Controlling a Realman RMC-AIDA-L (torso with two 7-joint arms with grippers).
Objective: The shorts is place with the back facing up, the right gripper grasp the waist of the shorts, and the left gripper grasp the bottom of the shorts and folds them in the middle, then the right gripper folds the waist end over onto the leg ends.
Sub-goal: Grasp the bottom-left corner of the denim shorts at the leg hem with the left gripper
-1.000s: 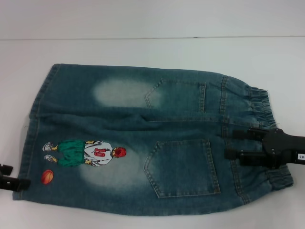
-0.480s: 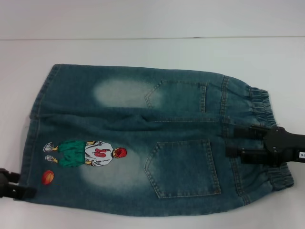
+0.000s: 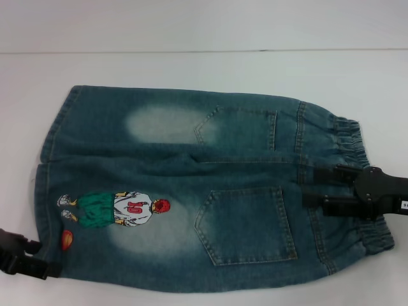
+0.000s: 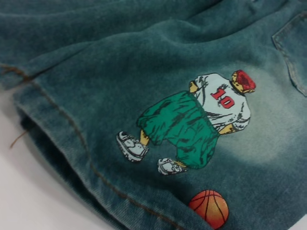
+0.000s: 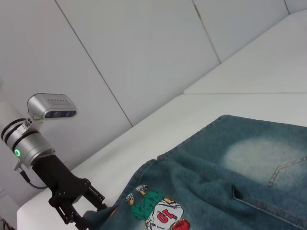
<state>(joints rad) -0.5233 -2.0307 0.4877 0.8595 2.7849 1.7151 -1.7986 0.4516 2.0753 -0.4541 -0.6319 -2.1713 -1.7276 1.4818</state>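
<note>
Blue denim shorts point(image 3: 191, 191) lie flat on the white table point(image 3: 191, 70), back pockets up. The elastic waist point(image 3: 347, 146) is at the right and the leg hems point(image 3: 48, 153) at the left. My right gripper point(image 3: 309, 188) rests over the near part of the waistband with its two fingers spread apart, open. My left gripper point(image 3: 44, 258) is at the near hem corner, its fingers apart against the bunched edge beside the basketball print point(image 3: 66, 239). The left wrist view shows the hem point(image 4: 57, 129) raised a little off the table. The right wrist view shows the left gripper point(image 5: 93, 211) at that hem.
The table's far edge point(image 3: 204, 51) runs behind the shorts, with a plain wall point(image 5: 144, 57) beyond it. White tabletop lies all around the garment.
My left gripper has pushed rightward into the near hem corner, shifting that edge right and squashing the basketball print. My right gripper has stayed in place.
</note>
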